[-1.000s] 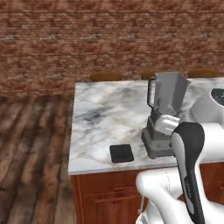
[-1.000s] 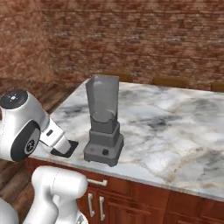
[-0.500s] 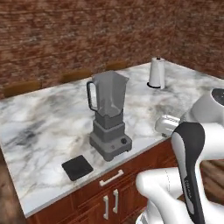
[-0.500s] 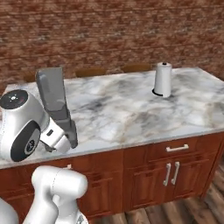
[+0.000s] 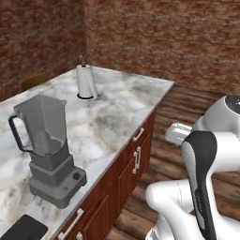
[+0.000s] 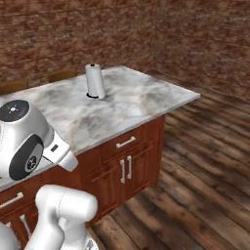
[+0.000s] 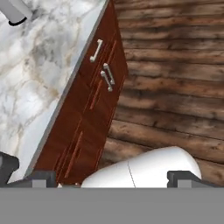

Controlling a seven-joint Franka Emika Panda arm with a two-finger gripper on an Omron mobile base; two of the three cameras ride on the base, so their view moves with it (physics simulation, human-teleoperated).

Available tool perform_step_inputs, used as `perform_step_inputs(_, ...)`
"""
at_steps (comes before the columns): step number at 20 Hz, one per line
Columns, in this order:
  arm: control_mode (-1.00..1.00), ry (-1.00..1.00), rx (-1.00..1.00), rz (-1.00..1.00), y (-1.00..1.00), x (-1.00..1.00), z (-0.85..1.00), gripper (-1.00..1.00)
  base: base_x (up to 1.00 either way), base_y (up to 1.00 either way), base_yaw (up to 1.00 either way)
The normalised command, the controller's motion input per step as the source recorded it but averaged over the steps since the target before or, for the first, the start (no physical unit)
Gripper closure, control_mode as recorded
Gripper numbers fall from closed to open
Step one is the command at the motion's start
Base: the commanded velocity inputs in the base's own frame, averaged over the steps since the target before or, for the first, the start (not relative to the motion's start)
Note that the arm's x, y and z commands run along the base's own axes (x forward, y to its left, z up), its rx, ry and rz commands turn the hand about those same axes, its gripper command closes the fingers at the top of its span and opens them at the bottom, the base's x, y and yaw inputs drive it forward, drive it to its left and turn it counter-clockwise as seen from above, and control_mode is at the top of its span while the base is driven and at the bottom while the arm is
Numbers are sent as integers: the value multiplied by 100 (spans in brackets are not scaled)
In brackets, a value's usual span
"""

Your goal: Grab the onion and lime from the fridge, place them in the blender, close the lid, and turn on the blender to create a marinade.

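**Open gripper over the cupboard front, blender and lid on the counter**

The gripper [image 7: 111, 178] has its jaws spread wide with nothing between them; the two dark fingertips [image 7: 43, 178] stand far apart at the bottom of the hand view. It points down past the counter edge, at the red-brown cupboard [image 7: 94, 105] with its metal handles [image 7: 107, 77] and at the plank floor [image 7: 175, 78] beside it. In the hand view a strip of the marble counter [image 7: 39, 74] runs along the left, with the foot of the paper-towel roll [image 7: 15, 12] in the top corner.

In the left base view the blender [image 5: 47, 150] stands upright near the counter's [image 5: 108, 117] front edge, dark square base below, clear grey jar above with the handle on its left side. The jar top is uncovered. The lid [image 5: 23, 228] lies flat on the counter, near the blender base but not touching it, at the bottom-left corner of that view. The roll [image 5: 86, 82] stands upright farther back on the marble, well apart from the blender.

In the right base view the roll [image 6: 94, 81] stands near the middle of the counter [image 6: 146, 97], with the cupboard [image 6: 132, 161] doors and drawers below and the floor [image 6: 205, 166] stretching to the right. Brick walls [image 6: 97, 34] close the room behind.
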Motion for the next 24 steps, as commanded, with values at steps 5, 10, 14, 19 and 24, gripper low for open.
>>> perform_step_inputs(5,100,0,0,0,0,0,0,-100,11,-85,-65)
perform_step_inputs(10,100,0,0,0,0,0,0,-100,33,-95,-54)
perform_step_inputs(14,100,0,0,0,0,0,0,-100,91,-90,-35)
perform_step_inputs(19,100,0,0,0,0,0,0,-100,100,-43,-26)
perform_step_inputs(24,100,0,0,0,0,0,0,-100,100,3,-14)
